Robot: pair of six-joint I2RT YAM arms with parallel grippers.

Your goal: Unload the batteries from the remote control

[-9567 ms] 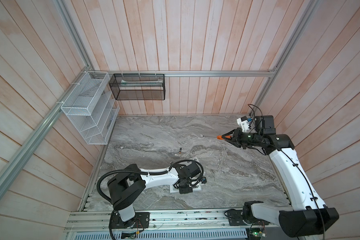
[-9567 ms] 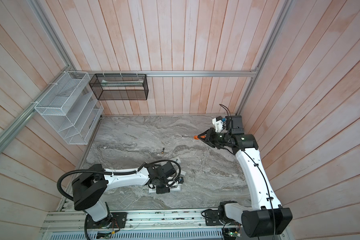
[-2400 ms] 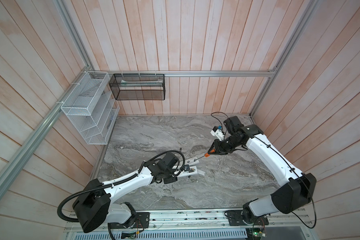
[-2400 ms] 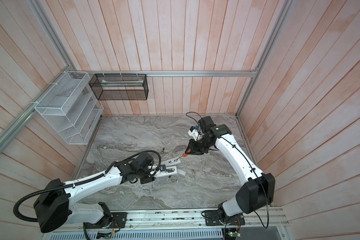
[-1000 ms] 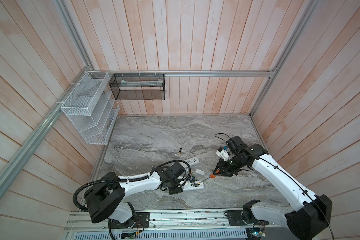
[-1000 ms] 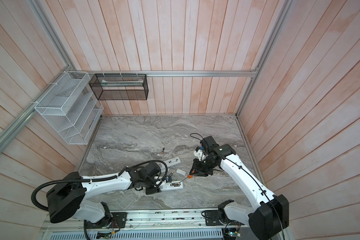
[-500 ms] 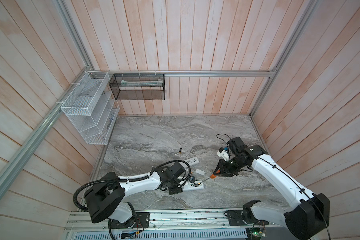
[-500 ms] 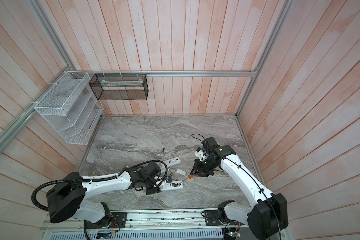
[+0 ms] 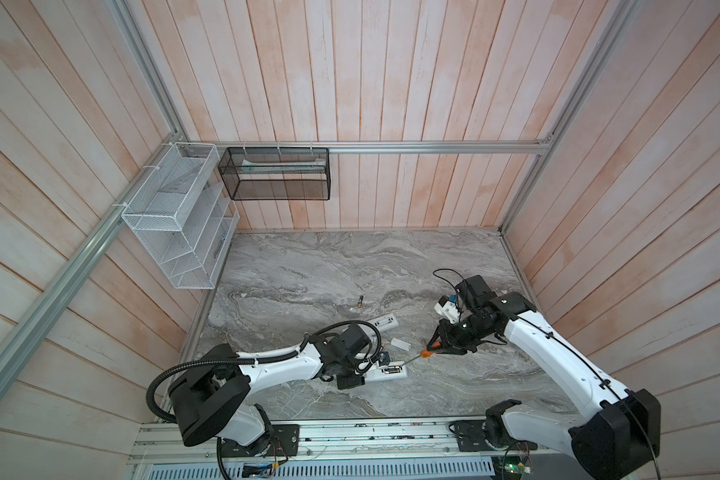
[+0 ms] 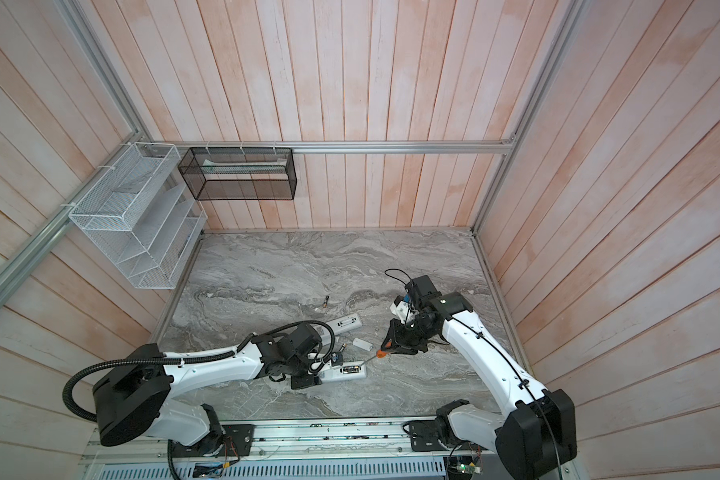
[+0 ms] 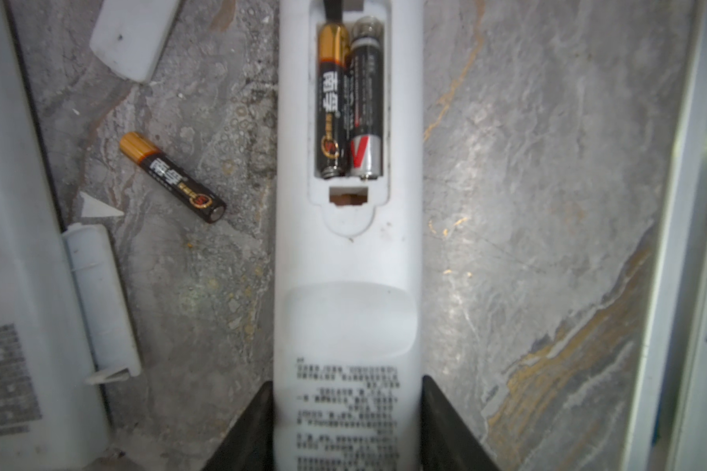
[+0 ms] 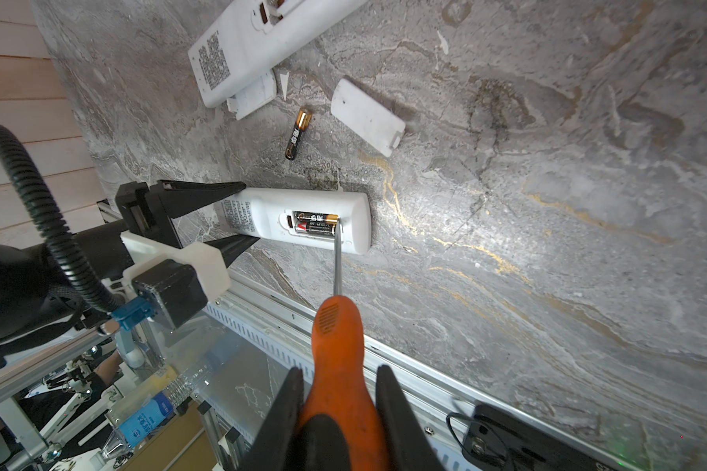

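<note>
Batteries [image 11: 367, 110]: two sit side by side in the open bay of the remote control [image 11: 345, 261], one with a gold end, one red and silver. Remote control lies back-up on the marble table [image 11: 547, 204], toward the front edge in both top views.

Screwdriver [image 12: 339, 338]: blade tip at the gold end of the gold-ended cell. Right gripper [image 12: 339, 371] clamped tight on its orange handle. Left gripper [image 11: 347, 391] clamped across the remote control's printed end, a finger pressed to each side.

Loose battery [image 12: 298, 133] flat on the table, between the held remote control and a second remote [image 12: 245, 49]. White cover [image 12: 366, 116] just beside it. Another cover [image 12: 252, 98] lies against the second remote.

Far battery [image 9: 360, 301] lies well apart, toward mid-table.
</note>
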